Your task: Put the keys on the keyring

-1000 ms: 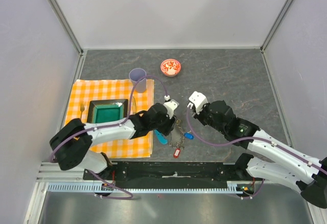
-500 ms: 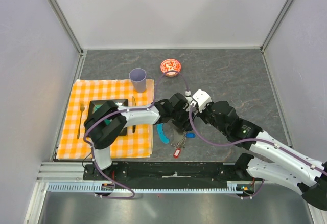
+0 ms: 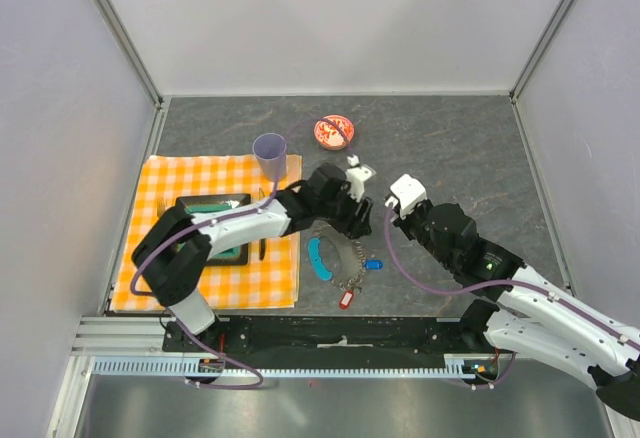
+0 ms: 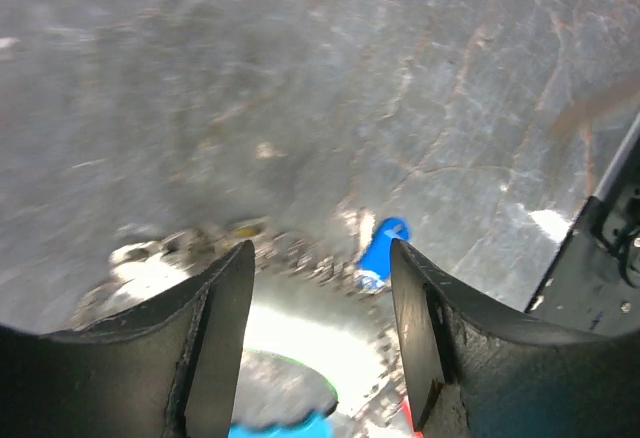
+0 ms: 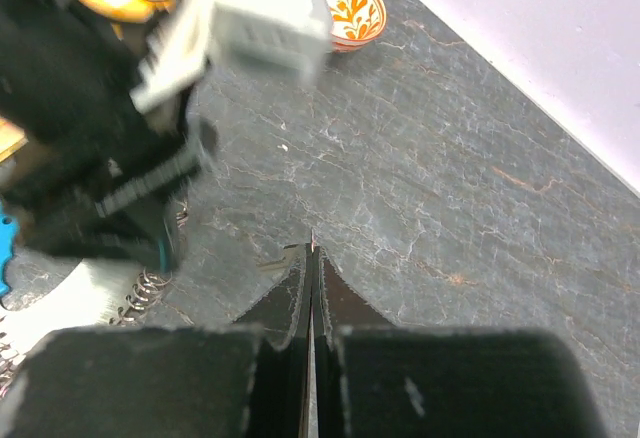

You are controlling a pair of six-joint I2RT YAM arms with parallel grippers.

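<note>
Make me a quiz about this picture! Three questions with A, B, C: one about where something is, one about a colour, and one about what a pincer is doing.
1. Where is the red bowl?
A on the checked cloth; B on the bare grey table; C on the green plate.
2. What colour is the crescent piece next to the keys?
A yellow; B green; C light blue.
3. How is the right pincer?
A shut on a thin thing; B wide open; C holding the bowl.

Answers:
1 B, there is only grey stone all around it.
2 C, it shows light blue in the top view.
3 A, in its own camera it is closed tight on a thin thing.
</note>
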